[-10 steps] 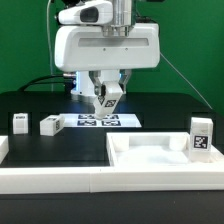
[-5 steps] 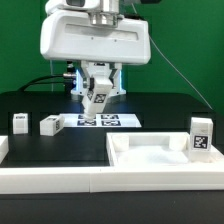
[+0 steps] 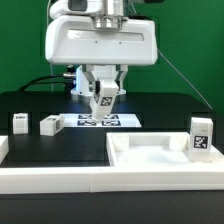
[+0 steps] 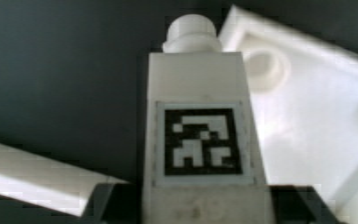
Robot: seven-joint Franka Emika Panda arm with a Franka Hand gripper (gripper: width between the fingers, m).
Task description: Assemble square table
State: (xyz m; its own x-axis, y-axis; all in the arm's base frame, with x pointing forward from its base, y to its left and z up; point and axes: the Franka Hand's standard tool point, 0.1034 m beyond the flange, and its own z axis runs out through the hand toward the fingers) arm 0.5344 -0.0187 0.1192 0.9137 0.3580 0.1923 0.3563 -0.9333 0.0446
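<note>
Over blk tabletop [image 3: 40, 104], leg [image 4: 202, 120] sits clamped in gripper [image 3: 103, 94].

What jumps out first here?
The pincer hangs above the black table, clamped on a small white plastic block leg with a black-and-white tag. At the exterior view's right lies a white plastic square slab with a raised rim, another tagged leg upright at its right end.

The exterior view is bright and evenly lit by soft, diffuse light. The square white plastic slab with raised rim [image 3: 150, 155] and the arm's white housing [image 3: 100, 45] are bright, and their edges are sharp. Shadows on the matte black table surface [image 3: 30, 108] are weak. The wrist view is dimmer and blurred: the white tagged block leg [image 4: 197, 110] is out of focus, and its tag's edges are fuzzy.
</note>
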